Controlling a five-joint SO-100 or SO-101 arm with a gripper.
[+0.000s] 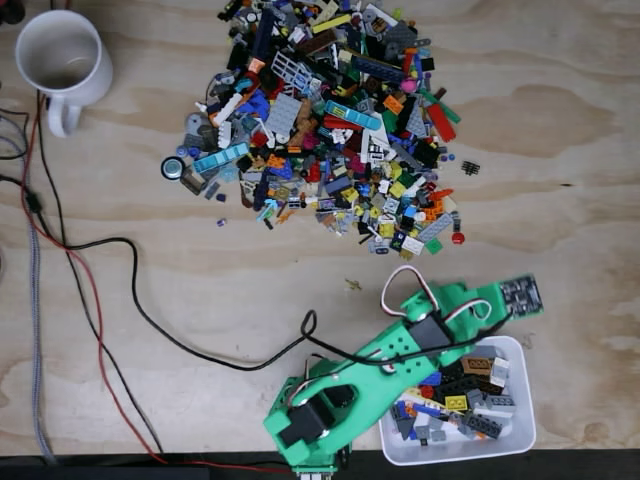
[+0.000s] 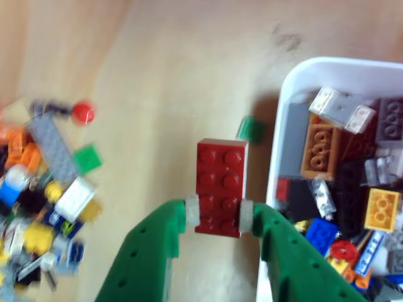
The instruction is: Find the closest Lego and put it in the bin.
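In the wrist view, the loose pile of Lego (image 2: 44,189) lies blurred along the left edge on the bare plywood table (image 2: 170,75), with a red round piece (image 2: 82,112) at its far fringe. To the right of it, in the middle of the view, the green gripper (image 2: 219,217) is closed on a dark red brick (image 2: 220,187), its two white pads pressing the brick's long sides near its lower end. The brick's long axis points away from the gripper, up the picture. A small green piece (image 2: 252,129) lies on the wood just beyond it.

The relation that matters: the bin (image 2: 280,126) lies immediately to the right of the held brick, its white wall just beside the right finger, and it already holds many bricks. So the brick looks to be outside the rim, needing a short carry rightward before release.

In the fixed view, the big pile (image 1: 320,120) sits far and left of centre, a white mug (image 1: 62,62) at far left, cables (image 1: 100,300) crossing the wood, and the arm (image 1: 400,350) reaches just past the bin's (image 1: 520,435) far rim.
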